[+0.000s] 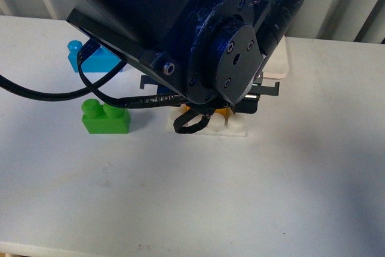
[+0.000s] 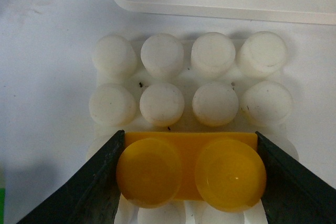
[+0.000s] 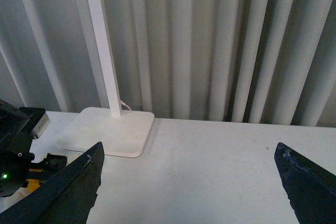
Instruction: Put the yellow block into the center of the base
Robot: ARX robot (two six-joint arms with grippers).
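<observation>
My left gripper is shut on the yellow block, one black finger against each short end, studs facing the camera. The block sits over the white studded base, across its third row of studs. Two full rows of white studs show beyond it. In the front view the left arm hides most of the base; only a sliver of the yellow block peeks out under the wrist. My right gripper is open over bare table, far from the base, with nothing between its fingers.
A green two-stud brick stands left of the base, a blue brick behind it. The white lamp foot with its upright pole lies just beyond the base. A black cable loops at the left. Curtains close the back.
</observation>
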